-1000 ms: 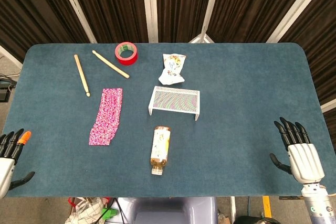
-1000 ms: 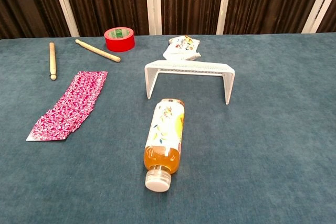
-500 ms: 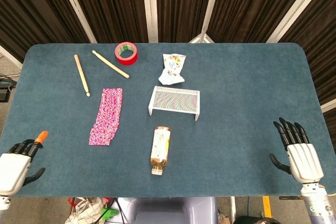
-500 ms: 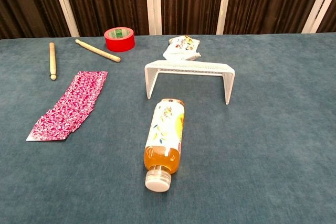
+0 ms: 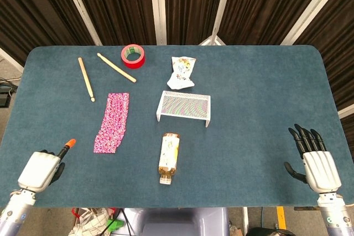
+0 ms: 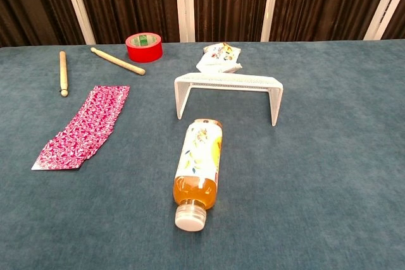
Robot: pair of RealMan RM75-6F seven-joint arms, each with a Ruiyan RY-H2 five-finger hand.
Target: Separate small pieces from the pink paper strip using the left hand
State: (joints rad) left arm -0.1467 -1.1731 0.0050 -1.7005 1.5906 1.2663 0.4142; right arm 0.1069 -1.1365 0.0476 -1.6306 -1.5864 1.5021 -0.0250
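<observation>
The pink patterned paper strip [image 5: 112, 121] lies flat on the blue table, left of centre, and also shows in the chest view [image 6: 82, 128]. My left hand [image 5: 41, 168] hovers at the near left edge, below and left of the strip and apart from it. Its orange-tipped finger [image 5: 69, 143] points toward the strip's near end, and it holds nothing. My right hand [image 5: 314, 158] sits at the near right edge with its fingers spread and nothing in them. Neither hand shows in the chest view.
A juice bottle [image 5: 168, 157] lies on its side near the centre, in front of a white wire rack [image 5: 184, 107]. A snack packet [image 5: 182, 72], a red tape roll [image 5: 133, 56] and two wooden sticks [image 5: 86, 78] lie further back.
My left hand has moved right and forward over the table edge, closer to the strip. The right hand and the objects have not moved.
</observation>
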